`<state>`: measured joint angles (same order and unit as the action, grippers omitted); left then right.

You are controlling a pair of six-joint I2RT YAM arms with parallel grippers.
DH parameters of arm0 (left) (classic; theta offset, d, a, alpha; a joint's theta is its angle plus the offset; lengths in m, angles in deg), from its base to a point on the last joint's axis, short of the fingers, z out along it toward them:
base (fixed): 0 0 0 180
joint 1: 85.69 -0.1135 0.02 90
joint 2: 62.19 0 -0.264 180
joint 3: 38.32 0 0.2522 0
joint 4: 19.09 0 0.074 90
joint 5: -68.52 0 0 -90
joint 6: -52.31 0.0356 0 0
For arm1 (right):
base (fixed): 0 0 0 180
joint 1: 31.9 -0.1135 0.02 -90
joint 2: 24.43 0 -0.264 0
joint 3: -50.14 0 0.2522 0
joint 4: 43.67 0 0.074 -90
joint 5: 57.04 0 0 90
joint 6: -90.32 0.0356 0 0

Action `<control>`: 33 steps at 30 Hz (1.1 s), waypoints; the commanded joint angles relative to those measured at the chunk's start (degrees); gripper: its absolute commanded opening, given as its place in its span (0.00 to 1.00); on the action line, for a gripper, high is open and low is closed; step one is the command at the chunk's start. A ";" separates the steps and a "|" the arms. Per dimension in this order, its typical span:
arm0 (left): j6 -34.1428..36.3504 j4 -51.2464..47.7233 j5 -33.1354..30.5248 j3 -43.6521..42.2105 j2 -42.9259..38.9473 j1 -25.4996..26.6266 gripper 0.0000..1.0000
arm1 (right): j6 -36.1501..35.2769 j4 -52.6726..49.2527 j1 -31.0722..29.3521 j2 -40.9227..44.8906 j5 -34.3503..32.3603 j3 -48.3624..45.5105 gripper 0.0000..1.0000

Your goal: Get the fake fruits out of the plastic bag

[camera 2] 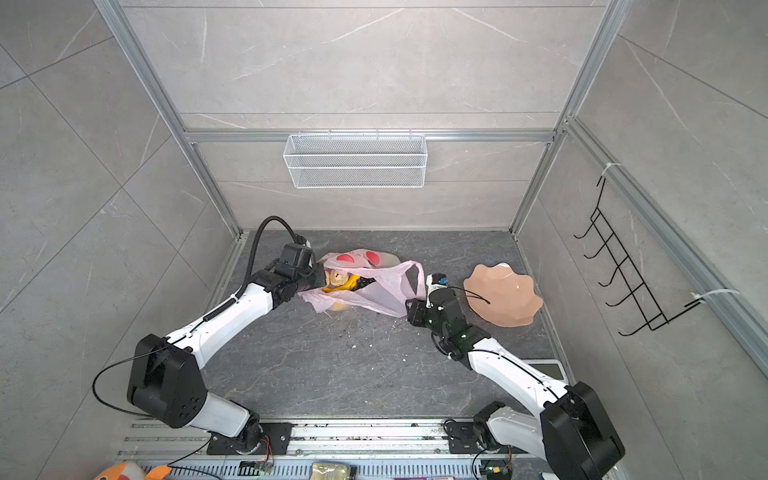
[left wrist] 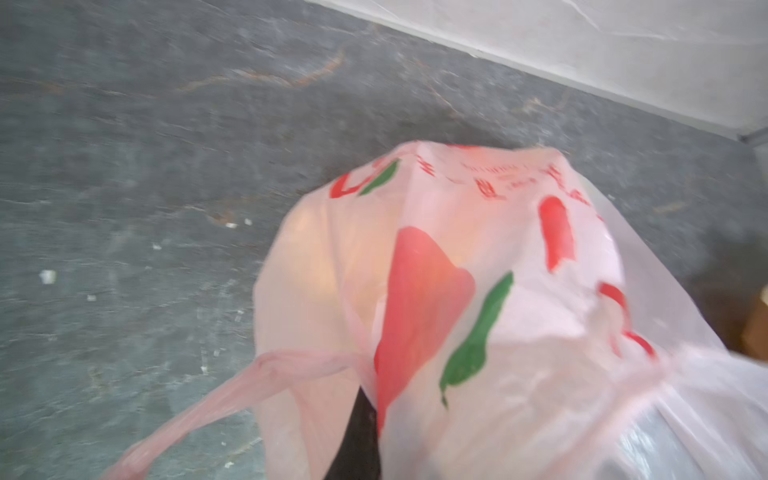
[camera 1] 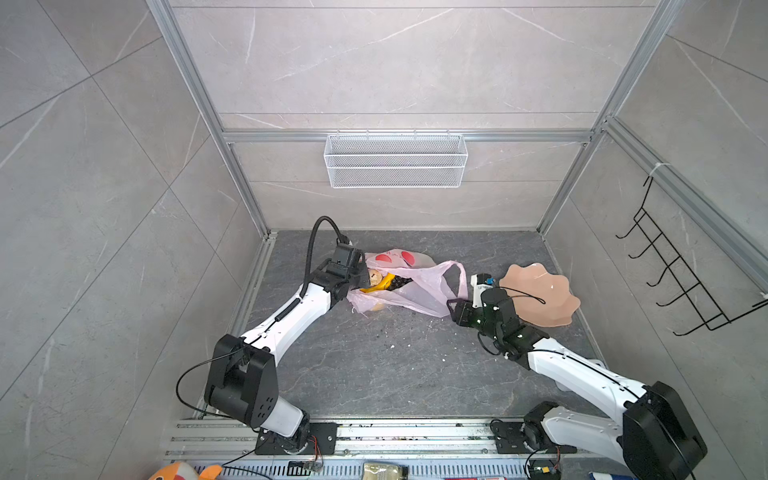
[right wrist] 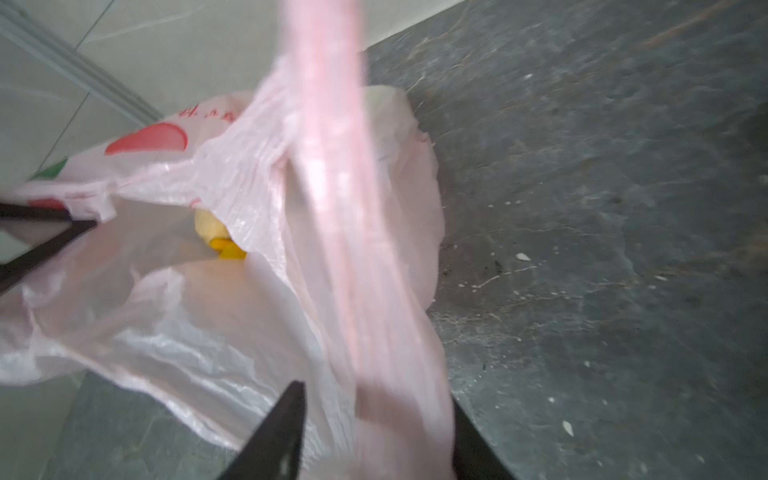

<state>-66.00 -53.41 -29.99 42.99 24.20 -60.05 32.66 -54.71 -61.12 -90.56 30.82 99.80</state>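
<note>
I see plastic bag (camera 1: 415, 293) lying long axis toward plate (camera 1: 540, 291), handle loop (right wrist: 332, 187) at plate end. Left fingers (left wrist: 359, 436) clenched on the rim farthest from plate; right fingers (right wrist: 274, 436) released, straddling loop.

Bare dark grey stone tabletop (camera 1: 374, 365) lay free at six o'clock of the thin translucent pink plastic bag (camera 1: 415, 291). A peach wavy-edged plate (camera 1: 540, 295) crowded three o'clock, and the white left arm (camera 1: 291, 316) nine o'clock.

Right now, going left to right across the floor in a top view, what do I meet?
left gripper at the plastic bag mouth → banana → grape bunch → right gripper at the bag's loop handle → peach plate.
</note>
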 commanded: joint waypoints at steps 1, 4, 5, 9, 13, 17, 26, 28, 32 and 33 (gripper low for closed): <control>2.96 0.48 4.87 0.42 -1.42 0.66 0.00 | -5.16 -10.56 -0.25 4.03 -8.40 4.16 0.66; 4.54 -1.07 4.11 1.45 -1.24 1.50 0.00 | -8.02 -16.58 -2.59 7.07 -13.41 7.75 0.79; 4.91 -1.54 3.77 2.09 -1.06 1.73 0.00 | -9.01 -19.03 -3.77 7.62 -15.88 9.42 0.83; 5.35 -2.15 2.57 3.83 -0.32 1.95 0.00 | -10.98 -27.37 -6.94 7.59 -25.31 15.42 0.91; 5.55 -2.63 2.27 5.20 0.50 2.04 0.00 | -16.66 -27.96 -11.72 5.58 -26.49 19.88 0.91; 6.16 -3.01 1.93 6.43 1.44 2.04 0.00 | -21.97 -29.00 -14.65 -5.22 -24.11 27.44 0.91; 6.52 -3.18 2.60 5.95 2.98 2.12 0.00 | -26.90 -31.28 -14.31 -28.72 -24.38 44.02 0.90; 6.52 -3.02 3.01 5.46 3.30 2.12 0.00 | -27.43 -31.20 -14.17 -31.66 -25.13 45.82 0.90; 6.67 -1.89 3.85 4.23 3.60 2.12 0.00 | -28.62 -31.16 -13.35 -37.54 -29.39 48.81 0.95; 6.78 -1.62 4.05 3.96 3.70 2.12 0.00 | -29.03 -31.20 -13.09 -39.12 -30.45 49.73 0.96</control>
<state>-60.76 -56.60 -27.06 47.74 27.04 -58.23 5.64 -84.46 -75.10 -126.40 4.84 146.58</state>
